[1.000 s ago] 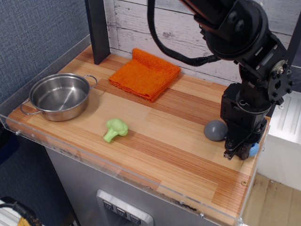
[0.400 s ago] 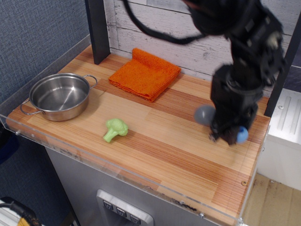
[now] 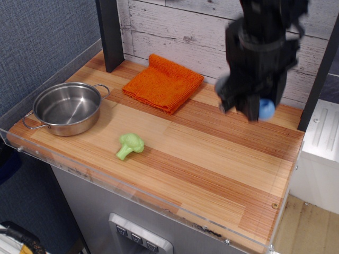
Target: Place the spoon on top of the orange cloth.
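The gripper (image 3: 249, 108), blurred, pinches the spoon (image 3: 266, 109) by its smooth light-blue plastic handle. It hangs right of the nubby, square-folded orange cloth (image 3: 163, 82), well apart.

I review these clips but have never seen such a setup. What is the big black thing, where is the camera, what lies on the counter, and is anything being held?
One camera looks down at a wooden counter from the front. The black machine is a robot arm; its gripper, blurred here, hangs above the counter's right rear. It appears shut on the spoon, a toy with a light-blue handle end showing; the bowl is hard to make out. On the counter lie an orange cloth at the back, a steel pot at left and a green broccoli toy in front.
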You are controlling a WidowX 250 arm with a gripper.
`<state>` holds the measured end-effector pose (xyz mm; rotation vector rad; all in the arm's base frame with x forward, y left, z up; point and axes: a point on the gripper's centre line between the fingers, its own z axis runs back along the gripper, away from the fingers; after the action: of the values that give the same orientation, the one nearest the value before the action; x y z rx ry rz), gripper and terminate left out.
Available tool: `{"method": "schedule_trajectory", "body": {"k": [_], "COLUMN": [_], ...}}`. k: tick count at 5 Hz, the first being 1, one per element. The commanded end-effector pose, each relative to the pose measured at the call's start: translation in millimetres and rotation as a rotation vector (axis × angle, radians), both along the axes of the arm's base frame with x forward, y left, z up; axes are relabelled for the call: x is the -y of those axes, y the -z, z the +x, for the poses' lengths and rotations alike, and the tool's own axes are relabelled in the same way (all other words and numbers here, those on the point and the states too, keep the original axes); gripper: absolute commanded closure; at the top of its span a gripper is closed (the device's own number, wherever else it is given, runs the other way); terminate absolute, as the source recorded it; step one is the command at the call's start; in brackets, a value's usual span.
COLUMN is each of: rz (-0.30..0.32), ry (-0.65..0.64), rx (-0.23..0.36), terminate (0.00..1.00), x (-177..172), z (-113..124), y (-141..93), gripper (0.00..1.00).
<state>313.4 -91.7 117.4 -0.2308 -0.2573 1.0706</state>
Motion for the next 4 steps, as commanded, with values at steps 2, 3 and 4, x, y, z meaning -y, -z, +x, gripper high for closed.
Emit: {"method": "schedule_trajectory", "body": {"k": [2,3,4], "rz": [0.036,0.057,0.074], "ry": [0.148,0.139,0.076], "rx": [0.053,0.061,0.075], "terminate": [0.0,0.0,0.0], "x": [-43.3,-67.6,-101.0], "z": [-45.2,-41.5,-18.9], "y": [-50.7,-58.5,-61.5], "gripper": [1.0,1.0,1.0]}}
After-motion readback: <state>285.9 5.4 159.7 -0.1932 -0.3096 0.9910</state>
